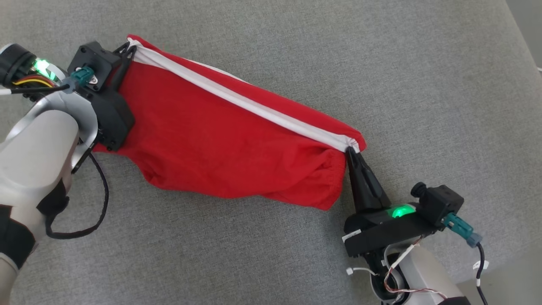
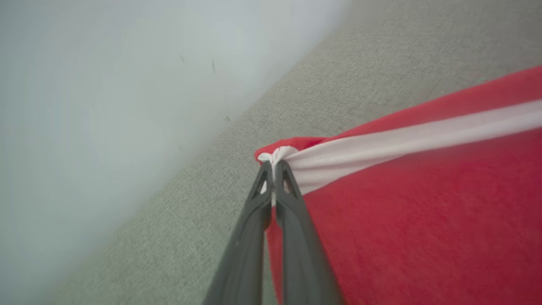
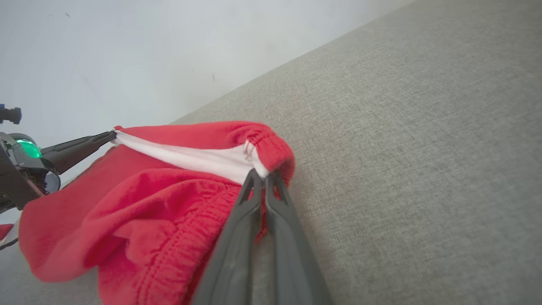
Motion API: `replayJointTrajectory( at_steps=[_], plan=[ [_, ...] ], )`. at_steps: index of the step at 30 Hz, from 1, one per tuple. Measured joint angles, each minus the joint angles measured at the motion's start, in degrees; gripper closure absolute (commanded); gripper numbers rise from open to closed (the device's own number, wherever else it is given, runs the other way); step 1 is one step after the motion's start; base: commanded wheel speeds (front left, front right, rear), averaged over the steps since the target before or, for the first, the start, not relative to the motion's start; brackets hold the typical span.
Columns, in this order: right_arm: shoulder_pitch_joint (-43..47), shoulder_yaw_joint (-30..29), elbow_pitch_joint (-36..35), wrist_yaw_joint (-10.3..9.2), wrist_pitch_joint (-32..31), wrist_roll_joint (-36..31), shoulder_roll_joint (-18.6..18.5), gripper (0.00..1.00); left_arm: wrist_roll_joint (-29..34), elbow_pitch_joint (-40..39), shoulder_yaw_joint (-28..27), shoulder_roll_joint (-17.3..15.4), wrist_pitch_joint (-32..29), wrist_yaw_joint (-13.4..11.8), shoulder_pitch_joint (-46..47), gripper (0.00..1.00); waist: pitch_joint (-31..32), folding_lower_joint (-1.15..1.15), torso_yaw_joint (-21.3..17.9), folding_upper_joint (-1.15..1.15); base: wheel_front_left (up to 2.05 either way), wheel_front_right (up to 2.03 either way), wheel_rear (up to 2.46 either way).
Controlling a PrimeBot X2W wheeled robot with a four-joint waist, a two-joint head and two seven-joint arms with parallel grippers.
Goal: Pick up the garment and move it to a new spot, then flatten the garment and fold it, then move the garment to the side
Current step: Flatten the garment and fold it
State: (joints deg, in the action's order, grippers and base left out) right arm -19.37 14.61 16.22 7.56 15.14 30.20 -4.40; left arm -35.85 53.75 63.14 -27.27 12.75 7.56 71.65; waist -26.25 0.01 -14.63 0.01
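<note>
Closest to me, my left forearm (image 1: 38,152) leads up to the left gripper (image 1: 128,47), its fingers pinched tight on one end of the white stripe (image 1: 237,99) of the red garment (image 1: 211,148), while the right gripper (image 1: 352,151) is clamped on the other end. It hangs stretched between them over the grey cushion (image 1: 402,76), lower edge sagging in folds, so I judge I'm at the flattening step. Next I need to lower both ends together under tension so it lies smooth for folding
</note>
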Motion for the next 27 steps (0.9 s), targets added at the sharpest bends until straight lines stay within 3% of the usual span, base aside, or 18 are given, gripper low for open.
replayJointTrajectory(
  at_steps=[1,2,3,4,13,27],
  plan=[
    [-0.2,0.1,-0.1,0.0,0.0,0.0,0.0,0.48,-0.2,0.5,0.1,0.2,0.3,0.0,0.0,0.96,-0.1,0.0,0.0,0.0,0.0,0.0,0.0],
    [-0.4,0.1,-0.2,0.0,0.0,0.0,0.0,0.11,-0.6,1.0,0.2,0.4,0.4,0.0,0.0,0.75,-0.1,0.0,0.1,0.0,0.0,0.0,0.0],
    [-0.5,-0.1,-0.5,0.0,0.0,0.0,0.0,0.0,-1.0,1.3,0.4,0.5,0.5,0.0,0.0,0.28,-0.1,0.0,0.2,0.0,0.0,0.0,0.0],
    [-0.6,-0.3,-0.7,0.0,0.0,0.0,0.0,0.0,-1.4,1.5,0.4,0.6,0.8,0.0,0.0,0.0,-0.2,-0.01,0.3,0.0,0.0,0.0,0.0],
    [0.4,-5.9,-2.2,0.0,0.0,-4.8,0.1,0.0,-4.4,2.5,0.4,1.9,2.0,0.0,-0.3,0.0,0.6,-0.01,1.7,0.0,0.0,0.0,0.0],
    [3.7,-14.0,-1.8,0.0,0.0,-9.8,1.1,0.0,-16.0,5.7,-8.3,6.9,2.3,0.0,-8.8,0.0,4.5,-0.01,4.1,-0.01,0.0,0.0,0.0]
  ],
)
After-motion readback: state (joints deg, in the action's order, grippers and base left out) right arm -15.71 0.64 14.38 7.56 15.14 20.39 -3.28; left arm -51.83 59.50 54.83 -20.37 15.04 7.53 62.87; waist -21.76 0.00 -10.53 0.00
